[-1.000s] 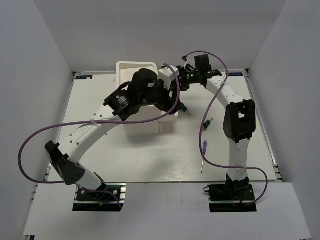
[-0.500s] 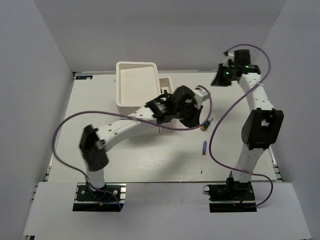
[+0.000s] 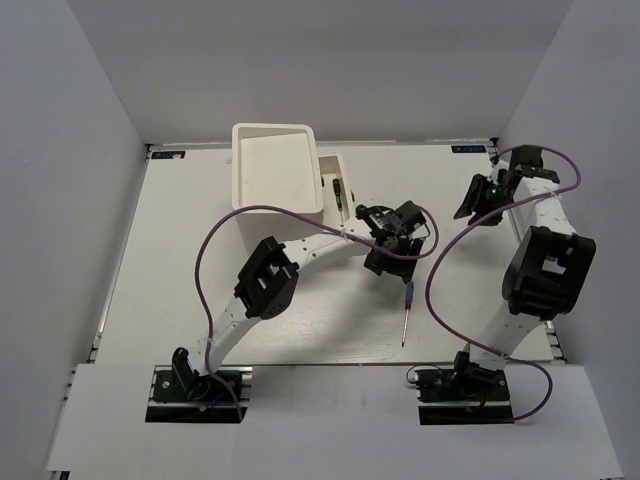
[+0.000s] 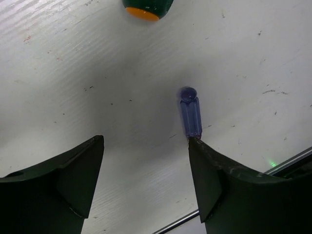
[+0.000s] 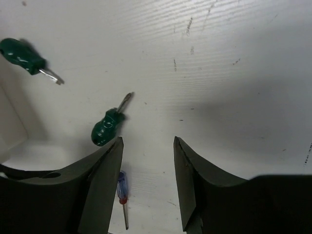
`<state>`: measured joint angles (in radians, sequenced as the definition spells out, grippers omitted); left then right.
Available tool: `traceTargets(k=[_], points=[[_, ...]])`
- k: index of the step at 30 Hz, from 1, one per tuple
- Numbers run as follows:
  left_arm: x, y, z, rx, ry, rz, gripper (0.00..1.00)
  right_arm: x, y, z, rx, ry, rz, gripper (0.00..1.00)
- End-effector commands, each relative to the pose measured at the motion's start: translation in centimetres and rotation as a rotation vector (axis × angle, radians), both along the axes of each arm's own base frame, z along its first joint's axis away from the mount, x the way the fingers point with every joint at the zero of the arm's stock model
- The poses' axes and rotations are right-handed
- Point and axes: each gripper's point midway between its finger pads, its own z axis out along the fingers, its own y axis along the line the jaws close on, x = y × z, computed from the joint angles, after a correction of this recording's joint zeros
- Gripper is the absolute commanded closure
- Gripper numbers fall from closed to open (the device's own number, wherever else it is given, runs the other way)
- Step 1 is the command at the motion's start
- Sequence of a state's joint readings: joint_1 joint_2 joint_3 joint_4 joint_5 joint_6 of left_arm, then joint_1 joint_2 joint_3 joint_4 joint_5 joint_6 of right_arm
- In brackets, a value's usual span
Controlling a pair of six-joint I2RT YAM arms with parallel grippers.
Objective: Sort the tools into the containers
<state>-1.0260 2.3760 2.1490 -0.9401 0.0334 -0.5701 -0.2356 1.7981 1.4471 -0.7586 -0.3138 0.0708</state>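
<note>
Well to the left of the left gripper point(image 4: 145, 140) and farther from the arm bases, two white containers side by side on the table point(image 3: 180, 260): one tall white bin point(image 3: 274, 165) and, right beside it, one narrow white bin point(image 3: 332, 162) holding a single dark tool point(image 3: 338, 191), kind unclear from overhead. On the table's far edge, a blue sticker point(image 3: 170, 155) beyond the tall bin and a second blue sticker point(image 3: 470, 148) toward the right, print too small to read. Left gripper spread wide above bare table, gripping nothing. Just off the tip of the finger on the right of its wrist view, the butt of one slim blue screwdriver point(image 4: 190, 113), contact impossible to judge. Farther ahead of the fingers, the orange cap of one orange-green stubby screwdriver point(image 4: 147, 6), cut off by the frame. Right gripper point(image 5: 146, 141) well apart to the right, near the table's right edge, jaws parted to a narrower gap with only table between. Three screwdrivers counted from its wrist, all left of the gap: a flat-bladed green screwdriver point(image 5: 22, 54) far ahead, a cross-tipped green screwdriver point(image 5: 106, 129) just ahead of the left-hand finger, and the blue one partly hidden behind that finger.
</note>
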Motion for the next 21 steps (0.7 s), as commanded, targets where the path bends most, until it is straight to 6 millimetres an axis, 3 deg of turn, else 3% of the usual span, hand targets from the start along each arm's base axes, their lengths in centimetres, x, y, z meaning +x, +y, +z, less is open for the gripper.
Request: traceTargets(k=[1, 6, 14, 17, 21], points=[[-0.2, -1.8, 2.3, -0.063, 0.0, 0.039, 0.2, 0.4, 0.3, 2.3, 0.04, -0.09, 0.003, 0.48], [-1.3, -3.2, 3.1, -0.093, -0.024, 0.011, 0.21, -0.1, 0.9, 2.0, 0.074, -0.086, 0.019, 0.48], [-2.9, -4.0, 1.8, -0.076, -0.01, -0.011, 0.23, -0.6, 1.1, 2.0, 0.111, -0.094, 0.01, 0.48], [-3.1, -4.1, 0.6, -0.03, -0.05, -0.015, 0.25, -0.9, 1.4, 2.2, 0.141, -0.099, 0.0, 0.46], [-3.4, -2.8, -1.8, 0.07, -0.087, -0.003, 0.29, -1.5, 1.5, 2.2, 0.166, -0.117, -0.014, 0.46]])
